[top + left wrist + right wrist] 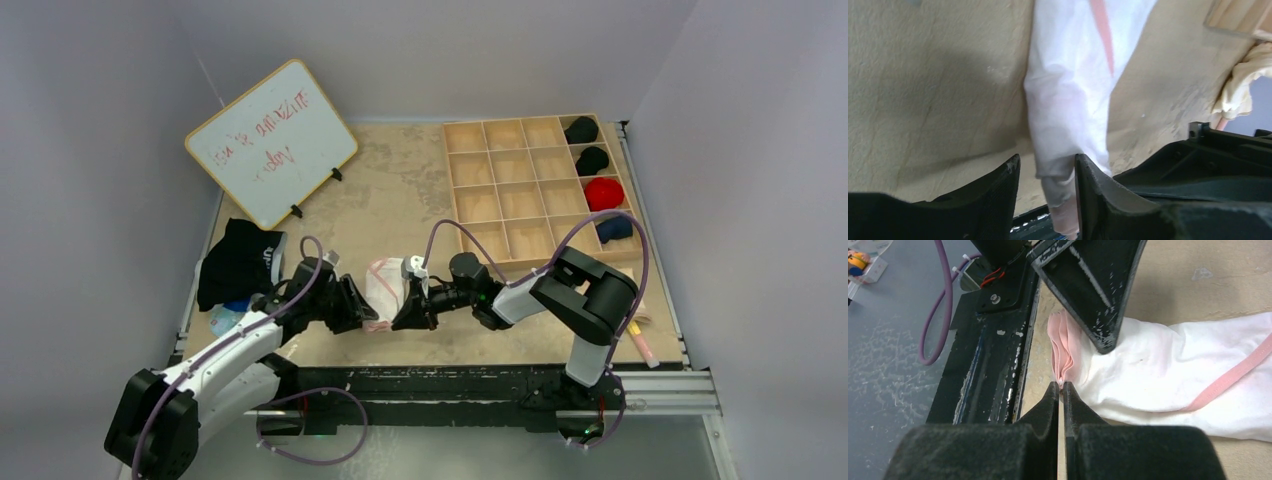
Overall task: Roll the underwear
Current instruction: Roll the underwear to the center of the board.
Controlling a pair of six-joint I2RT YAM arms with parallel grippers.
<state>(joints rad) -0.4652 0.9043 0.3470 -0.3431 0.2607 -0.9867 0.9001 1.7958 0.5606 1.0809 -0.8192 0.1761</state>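
Close to the front edge of the desk (400, 180) the two pincers meet over the underwear (385, 283) — a white piece with pink trim, lying on the surface with its narrow end toward the arms. The left pincer (1045, 165) is about half open and stands astride that narrow end. One finger touches the cloth and the other is apart from it, so nothing is gripped. The right pincer (1063, 387) is fully closed, its tips against the gathered pink hem; whether a thin fold is caught between them I cannot tell.

The cloth looks very light, soft and limp — I think it will sag and unroll when let go, and a single thin layer can slip out. The bunched pink hem seems the best place to take hold, because it is thicker.

Further back, the wooden tray (530, 182) has rolled pieces (603, 193) in its right column.
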